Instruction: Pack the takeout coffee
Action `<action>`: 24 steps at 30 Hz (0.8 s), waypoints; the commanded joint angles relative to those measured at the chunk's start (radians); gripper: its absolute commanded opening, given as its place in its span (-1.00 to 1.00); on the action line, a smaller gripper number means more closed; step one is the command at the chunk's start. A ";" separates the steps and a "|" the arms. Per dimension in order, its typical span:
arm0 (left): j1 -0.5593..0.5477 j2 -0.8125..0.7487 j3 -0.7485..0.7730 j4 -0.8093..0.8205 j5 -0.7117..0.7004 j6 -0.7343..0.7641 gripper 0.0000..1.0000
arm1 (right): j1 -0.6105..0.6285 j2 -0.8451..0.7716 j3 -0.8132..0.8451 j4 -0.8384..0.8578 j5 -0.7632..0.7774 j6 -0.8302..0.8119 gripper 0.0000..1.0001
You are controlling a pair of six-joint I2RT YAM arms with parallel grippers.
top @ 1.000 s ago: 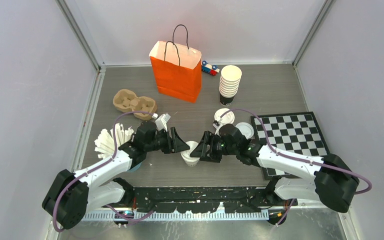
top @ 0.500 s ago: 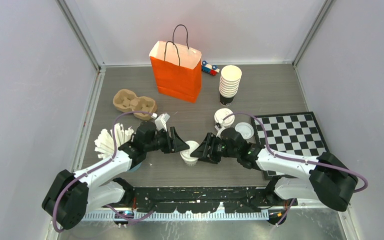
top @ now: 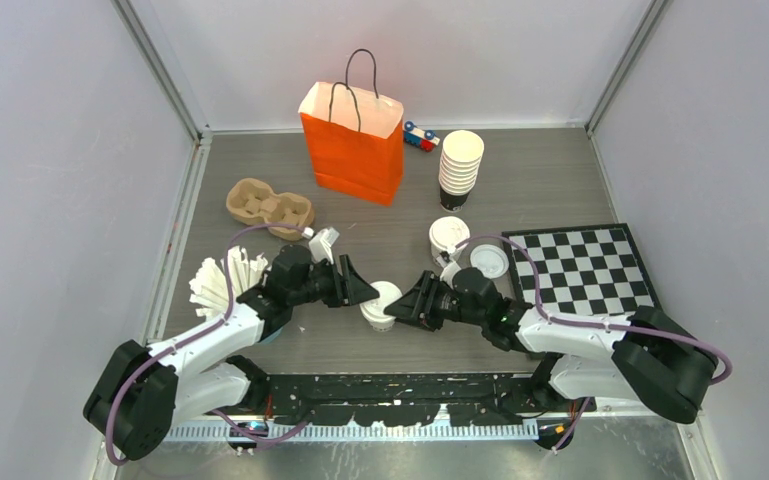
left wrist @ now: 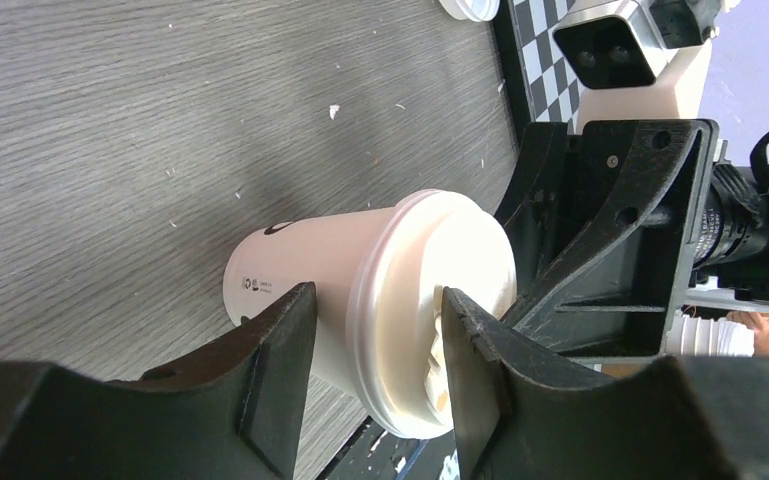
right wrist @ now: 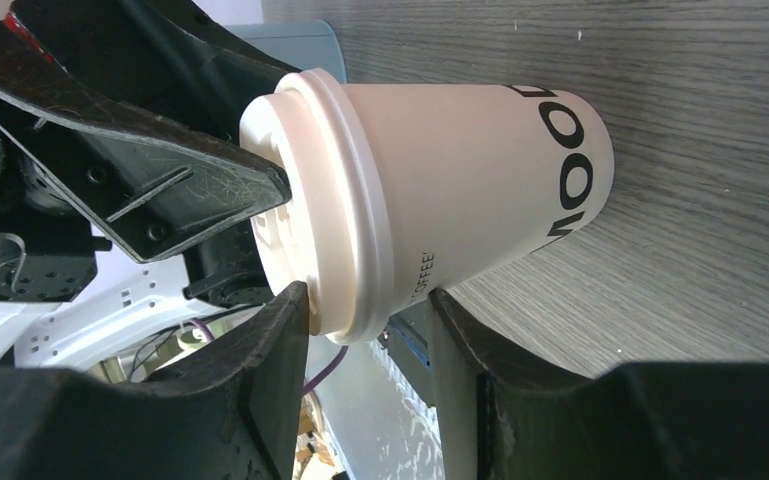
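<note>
lidded cup (right wrist: 460,190) — on table (right wrist: 710,100) | right claw (right wrist: 368,295) — straddling its rim

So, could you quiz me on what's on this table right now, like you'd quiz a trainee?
1. True or false: the orange bag stands upright.
2. The lidded cup in the middle is: A) inside the bag, B) upright between both arms' jaws, C) lying on its side.
3. In the top view, on which side of the bag does the cardboard cup carrier lie?
Key: 1 true; 2 B; 3 its left.
</note>
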 commanded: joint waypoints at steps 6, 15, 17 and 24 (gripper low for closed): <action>-0.009 0.018 -0.049 0.006 0.002 0.000 -0.02 | 0.006 0.102 -0.053 -0.030 0.084 -0.054 -0.30; -0.010 0.049 0.031 -0.011 0.107 0.100 -0.04 | -0.014 -0.201 0.194 -0.565 0.171 -0.249 0.15; -0.010 0.063 0.053 -0.003 0.142 0.108 -0.03 | -0.040 -0.260 0.215 -0.631 0.180 -0.277 0.18; -0.010 0.080 0.142 -0.031 0.175 0.116 0.13 | -0.085 -0.257 0.361 -0.762 0.101 -0.427 0.02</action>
